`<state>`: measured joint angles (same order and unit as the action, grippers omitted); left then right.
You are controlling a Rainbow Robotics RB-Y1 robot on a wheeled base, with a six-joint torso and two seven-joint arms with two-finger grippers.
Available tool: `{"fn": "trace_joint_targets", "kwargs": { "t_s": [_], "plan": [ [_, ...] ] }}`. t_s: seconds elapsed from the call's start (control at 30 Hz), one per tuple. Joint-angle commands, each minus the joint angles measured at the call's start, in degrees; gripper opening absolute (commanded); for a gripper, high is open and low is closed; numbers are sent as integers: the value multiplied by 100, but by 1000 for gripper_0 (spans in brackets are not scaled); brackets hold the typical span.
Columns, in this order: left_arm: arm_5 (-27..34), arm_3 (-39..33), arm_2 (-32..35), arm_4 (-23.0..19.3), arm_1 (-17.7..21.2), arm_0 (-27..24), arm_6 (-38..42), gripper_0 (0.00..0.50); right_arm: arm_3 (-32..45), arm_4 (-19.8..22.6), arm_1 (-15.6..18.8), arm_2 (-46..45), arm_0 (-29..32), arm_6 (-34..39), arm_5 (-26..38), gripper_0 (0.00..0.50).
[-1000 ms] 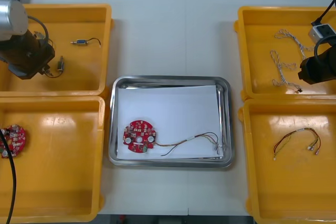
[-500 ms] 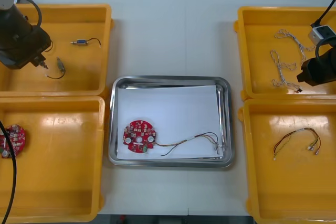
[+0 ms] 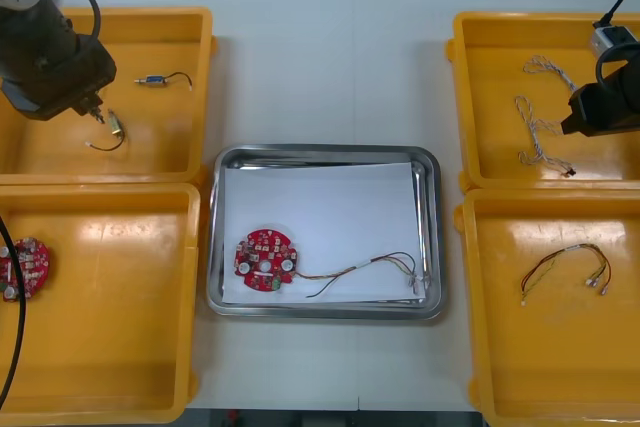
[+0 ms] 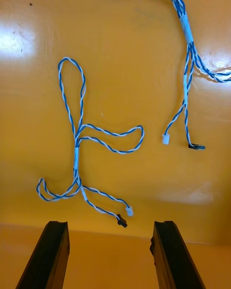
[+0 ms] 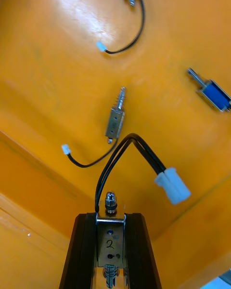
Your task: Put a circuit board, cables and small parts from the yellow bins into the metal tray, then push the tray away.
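Observation:
My left gripper hangs over the far left yellow bin. It is shut on a small metal part, whose black cable and white plug dangle past the fingertips. Another small metal part lies on the bin floor just below, also seen as the part beside the gripper. My right gripper stands open above the far right bin, close to a twisted blue and white cable. The metal tray holds a red circuit board and a red and yellow cable.
A third small metal part lies farther back in the left bin. A second blue and white cable lies in the far right bin. The near right bin holds a red and yellow cable; the near left bin holds a circuit board.
My left arm has lifted and shifted toward the far side with a small metal part in its fingers. The right arm has crept slightly toward the far edge.

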<state>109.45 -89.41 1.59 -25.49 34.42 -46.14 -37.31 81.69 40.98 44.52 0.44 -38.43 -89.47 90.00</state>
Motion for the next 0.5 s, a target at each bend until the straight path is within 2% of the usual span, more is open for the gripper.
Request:
{"fn": "trace_joint_targets", "kwargs": {
  "t_s": [0.03,0.27,0.5],
  "plan": [
    [55,-551,-256,-351,188,-176,-488,0,-179,-222,-224,123,-428,219,17,500],
    [55,-1061,-643,-852,170,-176,-426,0,-584,-520,-400,474,-639,342,-106,500],
    [55,-1333,-792,-1300,73,-167,-400,0,-1041,-503,-541,615,-692,272,-422,500]
  ]
}}
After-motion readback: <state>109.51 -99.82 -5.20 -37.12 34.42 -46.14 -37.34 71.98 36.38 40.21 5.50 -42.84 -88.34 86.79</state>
